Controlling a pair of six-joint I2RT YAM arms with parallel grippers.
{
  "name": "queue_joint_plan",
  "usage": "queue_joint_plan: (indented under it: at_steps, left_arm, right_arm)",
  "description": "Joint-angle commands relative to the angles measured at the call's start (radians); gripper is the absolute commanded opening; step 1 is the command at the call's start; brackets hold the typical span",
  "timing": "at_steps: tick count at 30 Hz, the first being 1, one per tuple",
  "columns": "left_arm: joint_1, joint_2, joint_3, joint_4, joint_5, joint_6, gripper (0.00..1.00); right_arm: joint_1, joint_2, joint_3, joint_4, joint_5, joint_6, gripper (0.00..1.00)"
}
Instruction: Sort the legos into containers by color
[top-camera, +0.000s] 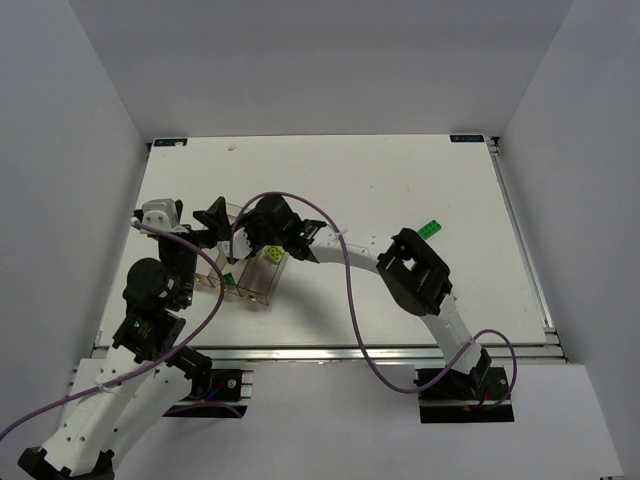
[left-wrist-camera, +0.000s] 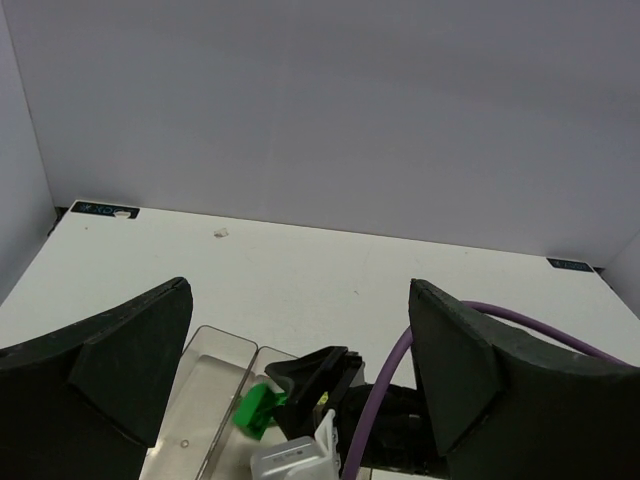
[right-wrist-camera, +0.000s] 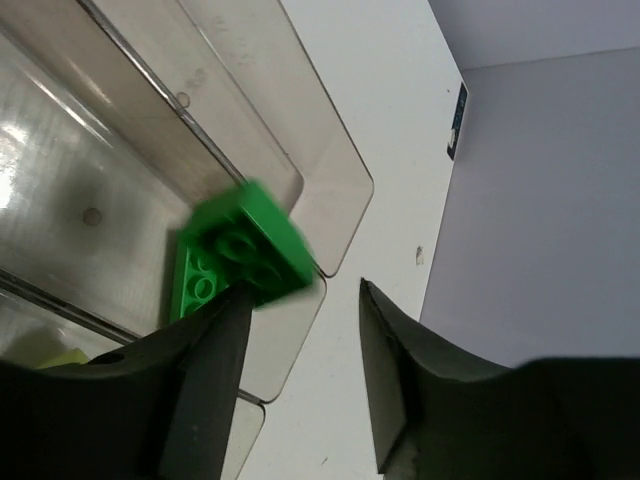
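Note:
The containers (top-camera: 262, 283) are a row of clear bins left of the table's middle. My right gripper (right-wrist-camera: 302, 290) hangs over them with its jaws apart. A blurred green lego (right-wrist-camera: 248, 243) is at the tip of its left finger (right-wrist-camera: 215, 340), just above another green lego (right-wrist-camera: 196, 287) lying in the bin (right-wrist-camera: 120, 150). In the top view the right gripper (top-camera: 237, 252) is over the bins' left part, and a lime lego (top-camera: 272, 255) lies in a bin. One more green lego (top-camera: 431, 229) lies on the table to the right. My left gripper (left-wrist-camera: 300, 290) is wide open and holds nothing, close to the bins' left end.
The left wrist view looks over the bins (left-wrist-camera: 215, 365), a green lego (left-wrist-camera: 258, 408) and the right gripper (left-wrist-camera: 320, 380) toward the back wall. A purple cable (top-camera: 350, 290) loops over the right arm (top-camera: 420, 275). White walls enclose the table (top-camera: 400, 180).

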Motion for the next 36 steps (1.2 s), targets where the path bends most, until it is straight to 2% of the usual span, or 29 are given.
queue_joint_plan:
  at_steps: [1, 4, 7, 11, 12, 13, 15, 18, 21, 22, 26, 28, 30, 33, 36]
  left_arm:
    - [0.006, -0.009, -0.002, 0.011, 0.025, 0.008, 0.98]
    - [0.006, -0.007, -0.002, 0.009, 0.028, 0.008, 0.98]
    - [0.006, 0.008, 0.000, 0.005, 0.033, 0.008, 0.98]
    - [0.006, 0.014, -0.014, 0.021, 0.042, -0.015, 0.98]
    - [0.006, 0.016, -0.017, 0.026, 0.081, -0.015, 0.98]
    - [0.006, 0.019, -0.016, 0.026, 0.104, -0.015, 0.98]
    - [0.006, 0.028, -0.013, 0.029, 0.146, -0.020, 0.98]
    - [0.006, 0.048, -0.013, 0.035, 0.241, -0.029, 0.96]
    - [0.006, 0.075, -0.006, 0.049, 0.370, -0.040, 0.82]
    - [0.006, 0.083, -0.003, 0.052, 0.426, -0.044, 0.75]
    - [0.004, 0.129, 0.004, 0.064, 0.526, -0.087, 0.65]
    - [0.004, 0.161, 0.012, 0.055, 0.537, -0.098, 0.66]
    - [0.004, 0.184, 0.030, 0.032, 0.539, -0.113, 0.73]
    - [0.004, 0.217, 0.038, 0.020, 0.540, -0.127, 0.77]
    - [0.004, 0.230, 0.035, 0.026, 0.557, -0.144, 0.78]
  right_arm:
    - [0.007, 0.010, 0.031, 0.056, 0.013, -0.018, 0.54]
    - [0.009, 0.021, 0.031, 0.059, 0.019, -0.024, 0.63]
    - [0.010, 0.017, 0.029, 0.051, 0.033, -0.028, 0.67]
    - [0.009, -0.058, 0.003, 0.057, 0.085, -0.004, 0.75]
    - [0.004, -0.080, -0.022, 0.057, 0.114, 0.022, 0.88]
    - [0.000, -0.103, -0.038, 0.033, 0.127, 0.047, 0.90]
    - [-0.019, -0.181, -0.090, -0.019, 0.151, 0.114, 0.89]
    - [-0.066, -0.295, -0.141, -0.224, 0.101, 0.214, 0.90]
    - [-0.147, -0.394, -0.197, -0.455, 0.007, 0.309, 0.89]
    - [-0.172, -0.449, -0.252, -0.484, -0.007, 0.388, 0.89]
    - [-0.322, -0.582, -0.381, -0.588, -0.053, 0.570, 0.84]
    - [-0.426, -0.650, -0.417, -0.619, -0.070, 0.661, 0.82]
    - [-0.539, -0.687, -0.466, -0.647, -0.088, 0.729, 0.80]
    - [-0.676, -0.744, -0.520, -0.665, -0.131, 0.856, 0.81]
    - [-0.739, -0.775, -0.587, -0.645, -0.122, 0.939, 0.86]
